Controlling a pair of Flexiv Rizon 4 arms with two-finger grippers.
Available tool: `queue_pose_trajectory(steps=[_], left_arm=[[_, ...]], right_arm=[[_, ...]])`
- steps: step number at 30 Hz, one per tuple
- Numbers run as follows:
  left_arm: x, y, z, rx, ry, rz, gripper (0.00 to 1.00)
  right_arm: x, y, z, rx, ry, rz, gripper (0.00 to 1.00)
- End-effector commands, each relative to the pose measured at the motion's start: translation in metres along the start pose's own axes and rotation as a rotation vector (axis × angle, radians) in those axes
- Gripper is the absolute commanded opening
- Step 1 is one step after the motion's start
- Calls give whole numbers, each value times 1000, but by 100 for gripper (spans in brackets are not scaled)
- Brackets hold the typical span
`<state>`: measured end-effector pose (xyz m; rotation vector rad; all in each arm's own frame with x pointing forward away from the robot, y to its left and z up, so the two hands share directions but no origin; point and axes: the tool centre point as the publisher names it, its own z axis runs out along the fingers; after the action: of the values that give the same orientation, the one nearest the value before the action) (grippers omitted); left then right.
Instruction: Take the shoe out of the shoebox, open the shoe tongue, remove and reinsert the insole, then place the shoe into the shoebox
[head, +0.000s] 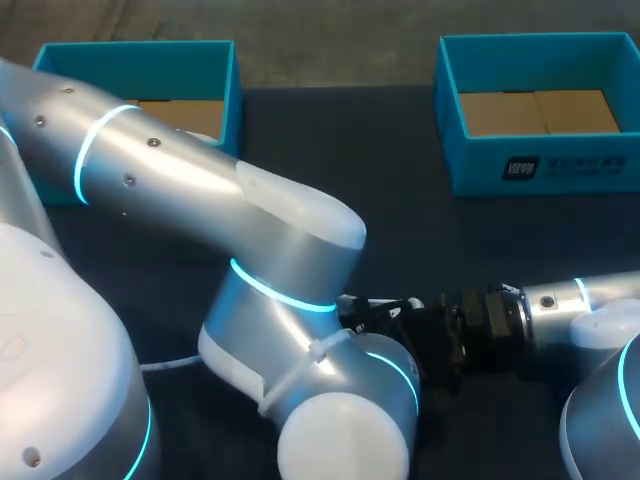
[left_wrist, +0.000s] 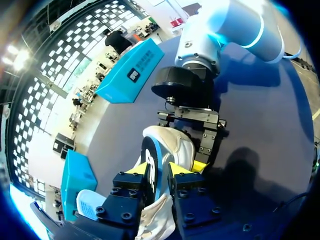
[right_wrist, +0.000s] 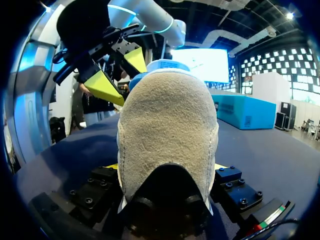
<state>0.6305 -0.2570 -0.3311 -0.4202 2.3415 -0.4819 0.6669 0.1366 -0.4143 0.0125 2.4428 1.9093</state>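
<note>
1. You are working over a table (head: 340, 150) with a dark, matte navy surface.
2. Its far edge runs straight from left to right.
3. Soft shadows lie across it.

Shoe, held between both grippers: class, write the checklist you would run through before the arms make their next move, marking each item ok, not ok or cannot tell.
1. Shoe out of the left shoebox and the right shoebox: ok.
2. Right gripper shut on the shoe: ok.
3. Left gripper shut on its far end: ok.
4. Tongue opened: cannot tell.
5. Insole in place: cannot tell, hidden.
6. Room in the right shoebox for the shoe: ok.
</note>
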Motion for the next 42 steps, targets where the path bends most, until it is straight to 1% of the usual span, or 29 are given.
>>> queue_pose_trajectory(steps=[1,7,9,10,11,19,27,38,40,42], left_arm=[[5,1,2,-2,-45,-9,21],[1,4,2,-7,-62,-18,18],[0,4,2,-9,-64,-19,12],[0,4,3,-10,-65,-20,5],[0,4,3,-10,-64,-21,0],[-2,3,-1,11,-35,-27,0],[-6,-7,-10,38,10,-40,0],[-7,-20,-13,64,32,-46,0],[-6,-19,-12,67,38,-42,13],[-5,-17,-11,74,44,-37,18]], right_arm=[[1,1,0,6,0,1,0],[1,1,0,6,0,1,0],[1,1,0,6,0,1,0],[1,1,0,6,0,1,0],[1,1,0,6,0,1,0],[1,1,0,6,0,1,0],[1,1,0,6,0,1,0],[1,1,0,6,0,1,0],[1,1,0,6,0,1,0],[1,1,0,6,0,1,0]])
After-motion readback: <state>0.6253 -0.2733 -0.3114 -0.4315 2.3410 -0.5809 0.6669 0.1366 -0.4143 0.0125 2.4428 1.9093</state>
